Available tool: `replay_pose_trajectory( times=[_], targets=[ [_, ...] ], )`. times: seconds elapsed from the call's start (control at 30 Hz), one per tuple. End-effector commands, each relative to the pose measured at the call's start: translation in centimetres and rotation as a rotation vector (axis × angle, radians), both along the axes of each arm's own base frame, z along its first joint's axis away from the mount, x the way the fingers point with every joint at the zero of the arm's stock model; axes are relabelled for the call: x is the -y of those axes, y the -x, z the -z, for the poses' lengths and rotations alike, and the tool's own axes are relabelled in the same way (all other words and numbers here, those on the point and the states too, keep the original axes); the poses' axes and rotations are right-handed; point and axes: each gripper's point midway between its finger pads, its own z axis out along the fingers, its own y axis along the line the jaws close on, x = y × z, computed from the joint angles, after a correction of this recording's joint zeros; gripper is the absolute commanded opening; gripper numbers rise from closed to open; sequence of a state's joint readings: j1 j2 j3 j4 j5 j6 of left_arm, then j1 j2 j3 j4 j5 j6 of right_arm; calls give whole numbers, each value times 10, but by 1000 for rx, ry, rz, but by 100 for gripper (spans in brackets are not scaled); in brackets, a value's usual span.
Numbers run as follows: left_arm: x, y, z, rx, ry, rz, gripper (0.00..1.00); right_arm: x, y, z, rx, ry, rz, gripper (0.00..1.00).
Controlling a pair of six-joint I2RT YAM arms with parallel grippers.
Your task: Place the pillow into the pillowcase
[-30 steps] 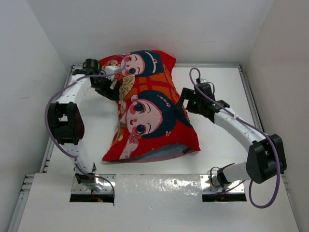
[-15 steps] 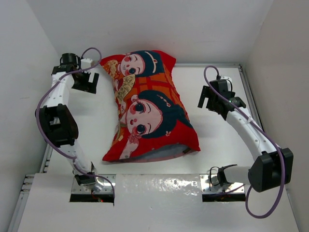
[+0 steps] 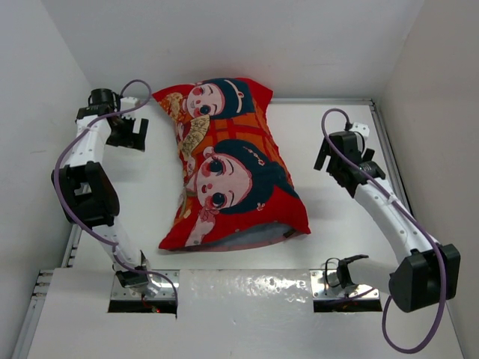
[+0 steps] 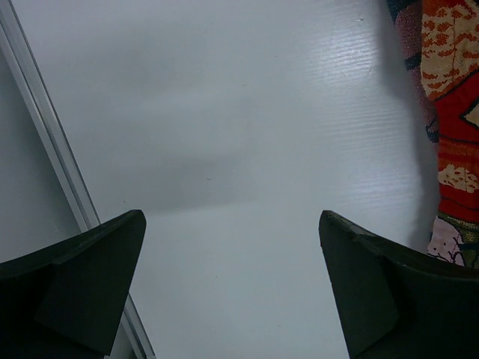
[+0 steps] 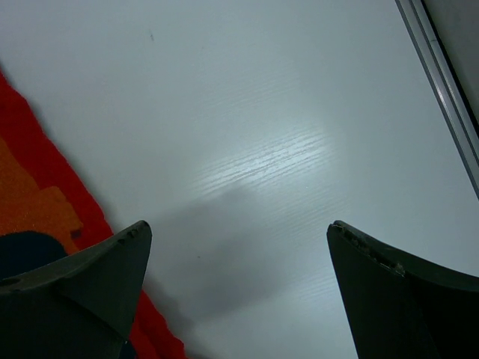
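The pillowcase [image 3: 232,168] lies plump and slanted in the middle of the desk [image 3: 337,224], its far end close to the back wall and its open mouth facing the near edge. A pale strip [image 3: 251,238] shows in that mouth (pillow or lining, I cannot tell which); the pillow is otherwise covered by the fabric. Left of the pillowcase, a bare band of desk runs to the metal rim [image 4: 45,127]. Right of it the bare band is wider, ending at the other rim [image 5: 441,75].

The left end effector [image 3: 127,133] hangs beside the pillowcase's far left corner, apart from it, fingers [image 4: 82,277] spread wide with only desk between them. The right end effector [image 3: 329,158] hangs right of the pillowcase's middle, also spread wide and holding nothing, the red edge just beside its left finger [image 5: 90,284].
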State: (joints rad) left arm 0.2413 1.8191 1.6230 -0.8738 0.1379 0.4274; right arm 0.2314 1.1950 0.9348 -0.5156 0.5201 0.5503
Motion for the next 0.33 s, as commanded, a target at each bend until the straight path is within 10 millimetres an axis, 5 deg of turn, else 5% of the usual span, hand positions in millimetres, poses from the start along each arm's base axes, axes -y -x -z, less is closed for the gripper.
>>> replay_pose_trajectory(
  times=[0.0,0.3],
  targets=[
    [4,-3,-21,61,6,-3,100,6,-4,-14,89,6,34,99],
    [8,-2,-15,39,29,0,100,12,1,-13,154,29,38,99]
  ],
)
